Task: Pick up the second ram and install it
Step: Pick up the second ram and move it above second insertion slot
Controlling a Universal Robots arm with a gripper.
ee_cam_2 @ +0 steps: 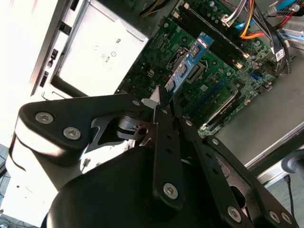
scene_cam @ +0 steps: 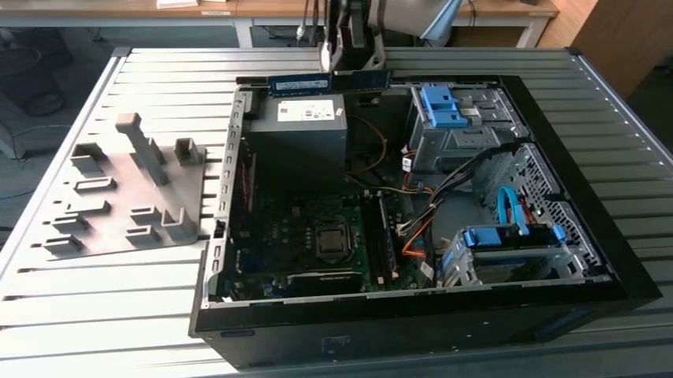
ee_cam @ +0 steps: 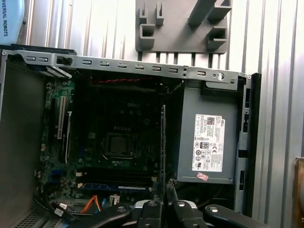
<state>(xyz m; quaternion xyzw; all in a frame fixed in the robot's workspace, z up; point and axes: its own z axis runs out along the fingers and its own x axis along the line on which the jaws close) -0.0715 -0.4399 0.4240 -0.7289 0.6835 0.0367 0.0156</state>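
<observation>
Second ram, seemingly in tool, over motherboard.

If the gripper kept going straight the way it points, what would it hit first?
Probably the motherboard, near its CPU socket, with the second ram in the gripper touching first; depth is unclear.

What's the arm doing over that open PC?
The arm's hand is shut on a memory stick. In the exterior view it holds the stick in the air above the open computer case, over the power supply end. The motherboard lies below, and the stick is not yet in a slot. A grey fixture sits beside the case on the table.
</observation>
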